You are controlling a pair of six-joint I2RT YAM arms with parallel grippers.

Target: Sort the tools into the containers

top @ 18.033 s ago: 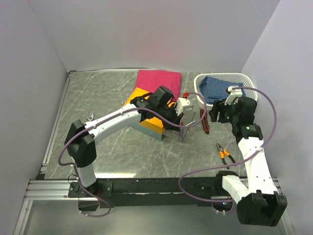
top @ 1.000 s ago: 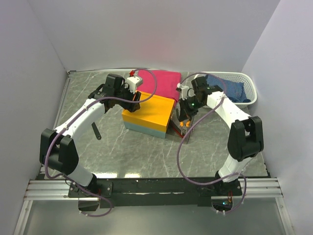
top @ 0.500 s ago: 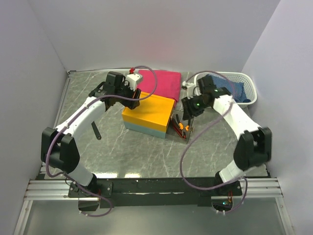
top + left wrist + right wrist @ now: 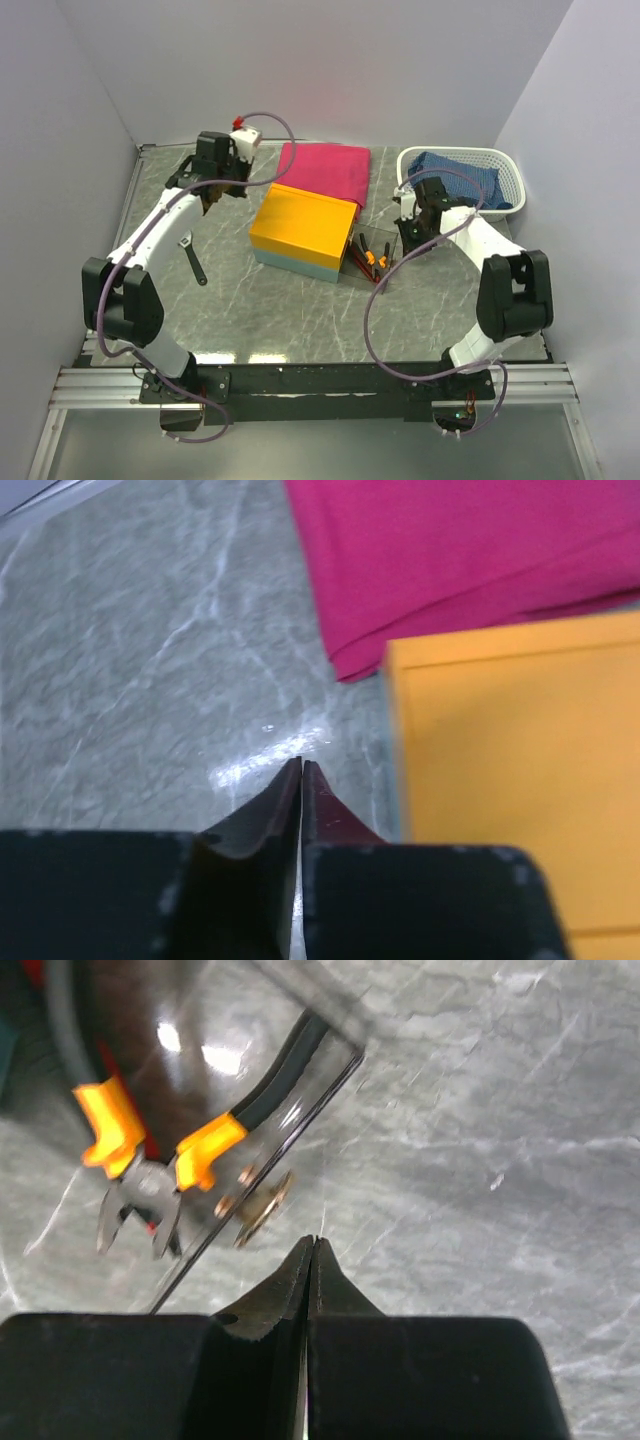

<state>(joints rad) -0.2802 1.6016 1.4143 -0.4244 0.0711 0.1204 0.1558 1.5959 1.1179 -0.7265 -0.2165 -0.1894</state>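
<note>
The left gripper (image 4: 212, 188) hangs over the far-left part of the grey marbled counter (image 4: 280, 305), having lifted off the far-left corner of the box, where it rested a second ago; its fingers (image 4: 262, 825) are pressed together on nothing; the dark metal adjustable wrench (image 4: 192, 260) lies unsorted on the counter near the left edge, well apart from both containers; the pink folded cloth (image 4: 325, 170) lies at the far edge, touching the rectangular box with orange-yellow top and pale teal base (image 4: 305, 225) at mid-counter; the small orange-handled pliers (image 4: 208, 1143), which eighteen seconds ago lay loose on the counter towards the near-right corner, are now at the box's right end, seen through the clear side panel (image 4: 200, 1070); whether they sit fully inside cannot be told; the right gripper (image 4: 405, 238), which was down at that panel a second ago, has drawn back towards the right edge, its fingers (image 4: 275, 1295) closed and empty; the white oval slotted plastic basket (image 4: 505, 160) in the far-right corner holds only a blue cloth (image 4: 450, 178); judgement: the pliers' placement is complete, both arms are free, and the wrench is the evident next tool.
</note>
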